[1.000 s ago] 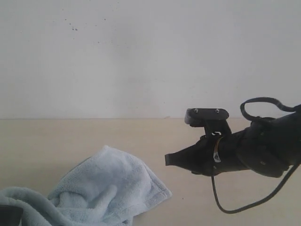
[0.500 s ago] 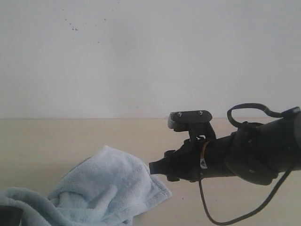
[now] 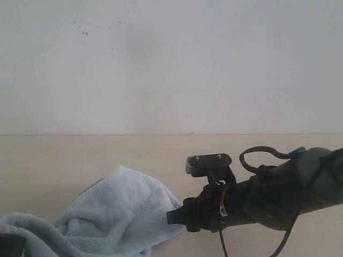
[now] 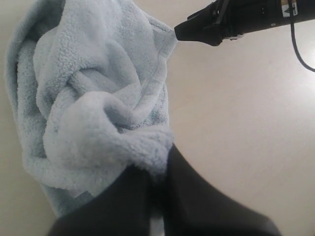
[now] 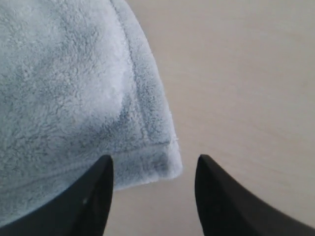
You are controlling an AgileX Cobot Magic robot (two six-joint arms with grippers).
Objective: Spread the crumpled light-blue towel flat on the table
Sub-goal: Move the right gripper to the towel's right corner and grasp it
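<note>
Lying bunched at near left of table point(image 3: 53, 155), towel point(image 3: 118, 214) is not yet spread; folds and ridges are seen throughout, only one hemmed corner point(image 5: 165, 167) is laid out. Nearly all spreading is judged left. Left gripper point(image 4: 155, 168) is pressed together on thick towel fold, pinching it. Further out, right gripper point(image 5: 153, 161) is held spread wide, hemmed corner lying between jaws, nothing gripped; contact cannot be told. Beyond, table is met by wall point(image 3: 161, 64).
</note>
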